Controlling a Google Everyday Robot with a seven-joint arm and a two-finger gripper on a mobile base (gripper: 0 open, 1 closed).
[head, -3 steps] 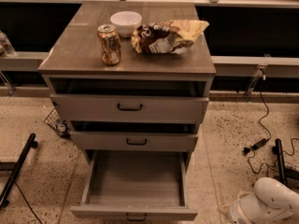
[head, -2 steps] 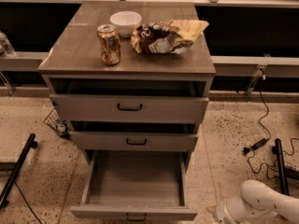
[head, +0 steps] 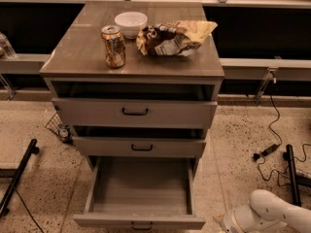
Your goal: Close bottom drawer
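Note:
The bottom drawer point(head: 140, 221) of the grey cabinet is pulled far out. Its plain grey interior point(head: 141, 187) holds nothing, and its small dark handle point(head: 141, 225) sits at the frame's bottom edge. My white arm point(head: 269, 213) comes in from the bottom right. My gripper point(head: 225, 225) is at the arm's left end, low at the frame's bottom edge, just right of the drawer's front right corner. It is mostly cut off by the frame.
The middle drawer point(head: 141, 147) and top drawer point(head: 134, 112) stand slightly open. On the cabinet top are a can point(head: 113, 45), a white bowl point(head: 130, 23) and a snack bag point(head: 172, 37). Cables and a black stand point(head: 290, 174) lie on the floor at right; another black stand point(head: 18, 174) at left.
My arm has moved left along the floor, closer to the bottom drawer's front right corner. The drawers have not moved.

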